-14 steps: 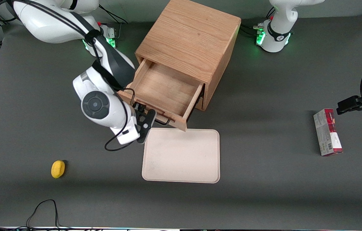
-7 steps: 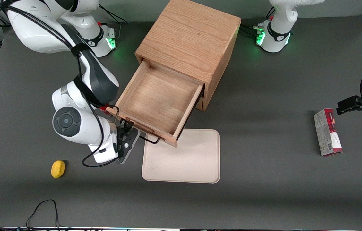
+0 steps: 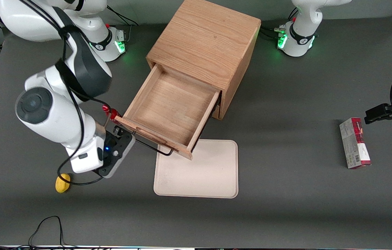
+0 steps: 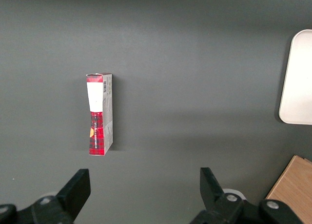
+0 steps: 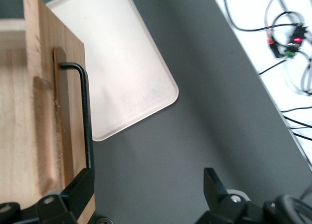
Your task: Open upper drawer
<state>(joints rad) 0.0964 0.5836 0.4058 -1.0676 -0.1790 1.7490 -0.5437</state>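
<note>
The upper drawer [image 3: 170, 107] stands pulled far out of the oak cabinet [image 3: 206, 38], and its shallow wooden tray body is empty. Its thin black wire handle [image 3: 154, 147] runs along the light wood front, above the edge of the beige tray. My right gripper [image 3: 121, 133] is open and empty at the handle's end nearest the working arm, just off the drawer's front corner. In the right wrist view the gripper [image 5: 146, 180] is wide open at the drawer front. One finger [image 5: 80, 185] lies next to the handle [image 5: 87, 121] on the drawer front [image 5: 46, 63]. The bottom drawer is hidden.
A flat beige tray [image 3: 199, 170] lies on the mat in front of the open drawer, also in the right wrist view [image 5: 122, 63]. A small yellow object [image 3: 63, 183] lies near my wrist. A red box [image 3: 354, 143] lies toward the parked arm's end.
The drawer slid farther out a second ago and has since stopped. My gripper has risen and shifted a little toward the working arm's end of the table.
</note>
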